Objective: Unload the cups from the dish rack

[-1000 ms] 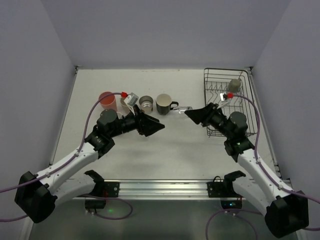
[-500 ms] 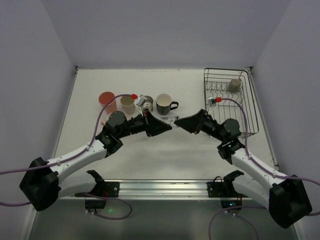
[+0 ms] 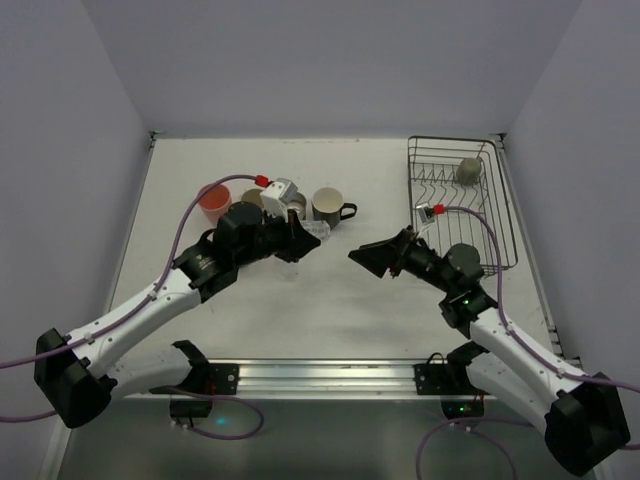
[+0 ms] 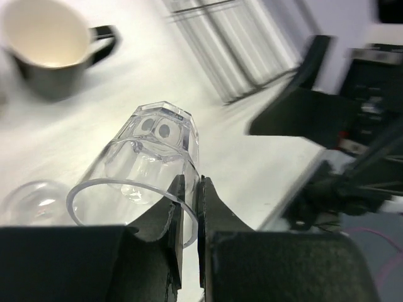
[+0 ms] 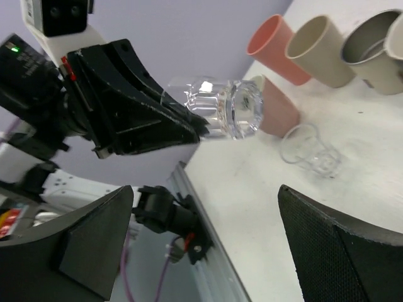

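within left claw (image 4: pixel 187 189), clear glass (image 4: pixel 148 157)

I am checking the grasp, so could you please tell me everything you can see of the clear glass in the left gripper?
The clear glass is a transparent, empty tumbler with a smooth round rim and a thick faceted base. It is turned on its side, mouth toward the left gripper, base pointing away. The two black fingers pinch its wall at the rim, one inside, one outside. Nothing else touches it; it appears held above the table.
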`<move>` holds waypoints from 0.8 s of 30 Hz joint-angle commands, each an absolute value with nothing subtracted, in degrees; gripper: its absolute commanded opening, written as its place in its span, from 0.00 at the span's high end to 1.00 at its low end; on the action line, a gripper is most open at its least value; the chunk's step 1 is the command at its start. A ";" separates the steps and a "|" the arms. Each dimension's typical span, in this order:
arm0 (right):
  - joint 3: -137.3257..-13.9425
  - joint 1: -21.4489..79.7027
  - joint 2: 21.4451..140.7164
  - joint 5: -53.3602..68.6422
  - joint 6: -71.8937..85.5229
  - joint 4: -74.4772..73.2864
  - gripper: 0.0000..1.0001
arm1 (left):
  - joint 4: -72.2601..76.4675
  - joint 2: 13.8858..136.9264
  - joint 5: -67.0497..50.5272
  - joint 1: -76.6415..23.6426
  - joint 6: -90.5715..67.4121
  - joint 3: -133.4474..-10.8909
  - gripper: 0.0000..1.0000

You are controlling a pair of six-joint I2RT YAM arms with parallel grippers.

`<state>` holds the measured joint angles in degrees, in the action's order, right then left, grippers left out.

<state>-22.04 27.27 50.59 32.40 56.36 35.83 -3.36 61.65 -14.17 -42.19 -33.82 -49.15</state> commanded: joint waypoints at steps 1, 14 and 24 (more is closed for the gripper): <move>-21.53 27.33 45.98 25.85 46.77 23.40 0.01 | -26.87 62.48 3.38 -42.28 -21.89 -56.93 1.00; -22.24 27.25 37.18 14.15 36.65 7.30 0.01 | -38.84 77.07 11.25 -42.19 -14.68 -64.68 1.00; -20.65 27.33 38.76 14.68 37.44 9.93 0.02 | -38.93 81.91 10.73 -42.19 -13.10 -66.44 1.00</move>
<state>-20.60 27.33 38.11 15.66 38.50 8.54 -38.54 80.49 10.68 -42.15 -15.31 -63.40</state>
